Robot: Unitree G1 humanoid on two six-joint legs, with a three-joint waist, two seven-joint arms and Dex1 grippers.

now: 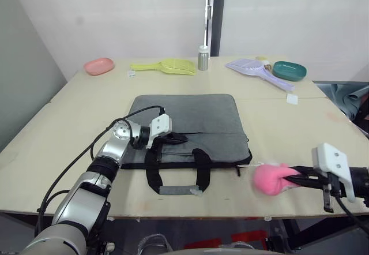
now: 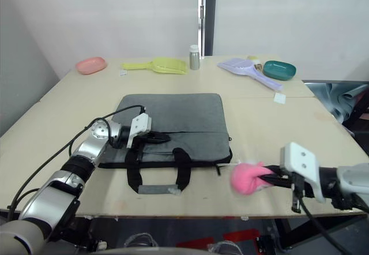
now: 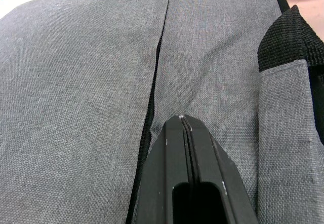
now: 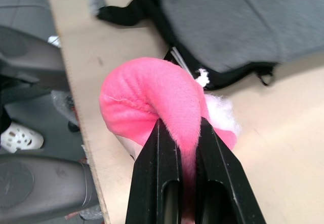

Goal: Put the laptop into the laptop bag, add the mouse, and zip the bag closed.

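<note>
Right hand [image 4: 181,133] pinches pink charm [image 4: 147,95].

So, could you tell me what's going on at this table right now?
The robot is working on the grey laptop bag, which lies flat on the table. Its left gripper is shut and rests on top of the bag beside the zipper line. Its right gripper is shut on the pink fluffy charm off the bag's near right corner. Two scoops, two small dishes and a bottle sit along the far edge.
</note>
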